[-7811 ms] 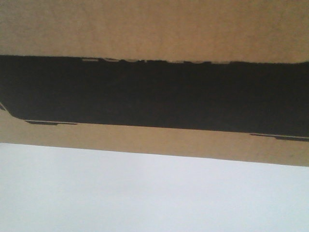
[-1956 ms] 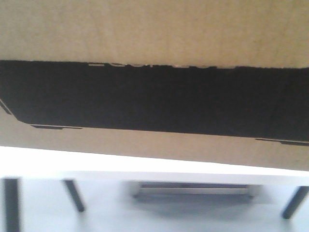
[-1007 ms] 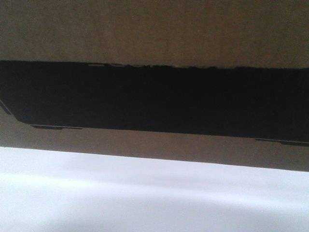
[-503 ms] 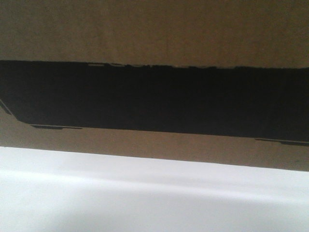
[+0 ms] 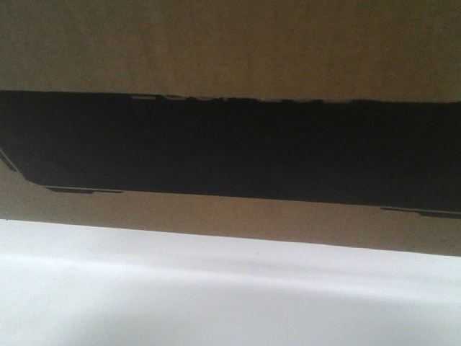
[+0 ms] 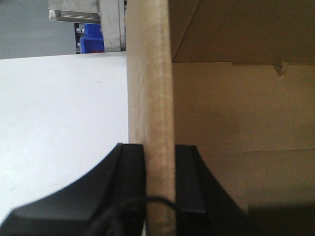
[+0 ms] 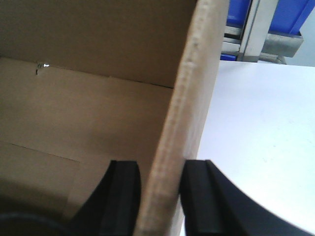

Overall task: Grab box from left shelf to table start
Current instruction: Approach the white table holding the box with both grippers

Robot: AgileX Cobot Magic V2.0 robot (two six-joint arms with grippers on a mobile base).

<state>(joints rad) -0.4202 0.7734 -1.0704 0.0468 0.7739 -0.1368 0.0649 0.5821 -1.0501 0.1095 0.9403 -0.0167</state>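
The brown cardboard box (image 5: 230, 43) fills the top of the front view, its wide black panel (image 5: 230, 148) facing me. Below it lies the white table (image 5: 216, 303). In the left wrist view my left gripper (image 6: 160, 164) is shut on the box's upright side wall (image 6: 150, 88), one black finger (image 6: 132, 169) outside and one inside. My right gripper (image 7: 160, 184) is shut on the opposite wall (image 7: 189, 98) in the same way, with the box's bare inside (image 7: 88, 113) to its left. A silvery shelf rack (image 6: 110, 22) stands beyond the table; I cannot tell whether it is the left shelf.
Blue plastic bins (image 6: 91, 44) sit in the rack past the table's far edge. More blue bins (image 7: 290, 14) and a metal post (image 7: 256, 29) show behind the box on the right. White tabletop (image 6: 59, 123) (image 7: 266, 128) spreads on both outer sides of the box.
Two seconds ago the table's edge and legs showed under the box; now only white tabletop shows there. Over the last second hardly anything has shifted.
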